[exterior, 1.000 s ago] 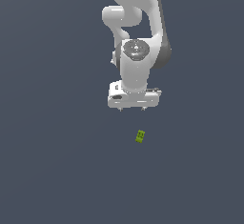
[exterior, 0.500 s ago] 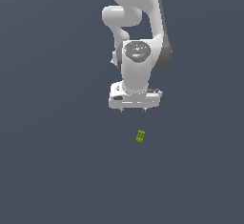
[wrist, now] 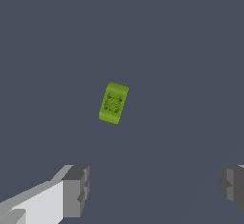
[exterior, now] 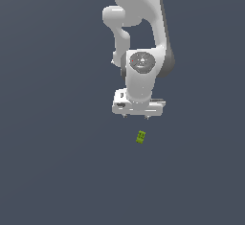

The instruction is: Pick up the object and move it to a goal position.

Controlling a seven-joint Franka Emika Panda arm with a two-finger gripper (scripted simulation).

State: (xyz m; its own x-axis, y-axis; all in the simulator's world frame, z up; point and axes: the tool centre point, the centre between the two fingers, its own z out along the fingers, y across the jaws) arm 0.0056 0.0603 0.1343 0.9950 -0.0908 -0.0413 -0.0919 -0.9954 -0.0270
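Yellow-green, the tiny rectangular block [exterior: 140, 137] with small dark green squares lies alone on the dark grey worktop [exterior: 57, 162], just beyond the white gripper [exterior: 136, 116], whose jaws are wide apart.

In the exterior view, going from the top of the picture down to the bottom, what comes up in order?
Robot arm → tool, open → yellow-green block lying apart below it, on the grey floor.

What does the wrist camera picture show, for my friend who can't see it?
A tiny yellow-green block with darker green squares on its face lies slightly tilted on a plain dark grey floor. The open gripper shows two grey fingertips set wide apart, not touching the block.
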